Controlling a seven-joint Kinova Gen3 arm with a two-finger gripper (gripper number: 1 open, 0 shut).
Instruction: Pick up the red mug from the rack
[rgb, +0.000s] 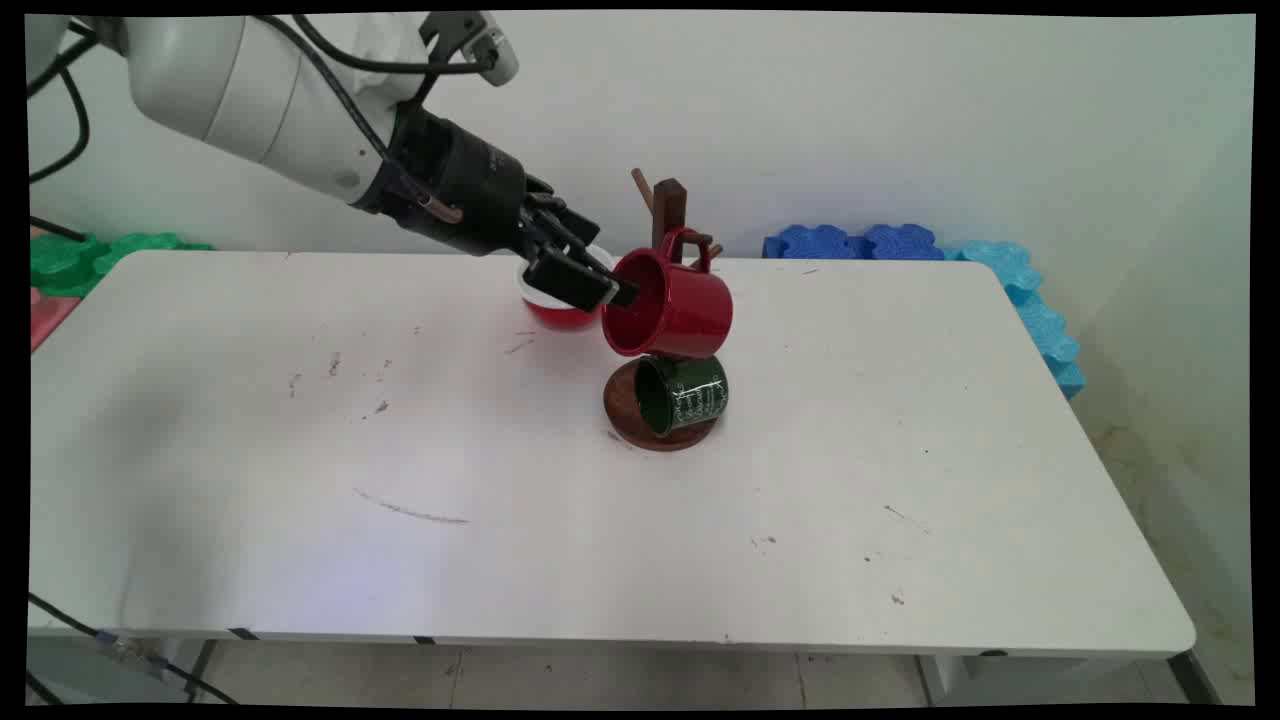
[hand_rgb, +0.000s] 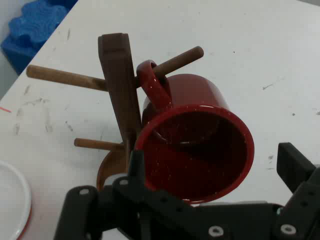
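1. main view: the claw is right at the red mug's rim. the mug hangs by its handle on the wooden rack, above a green mug on the white counter.
2. hand view: the claw is spread apart, not gripping the red mug. its handle is looped on a peg. one bump could knock it off.

two mugs, one mug tree, one bowl

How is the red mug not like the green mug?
The red mug is bigger and plain, with its handle hooked on a peg of the wooden mug tree; the green mug is smaller, has white writing, and sits lower, just above the tree's round base. Both are tipped sideways, mouths facing left.
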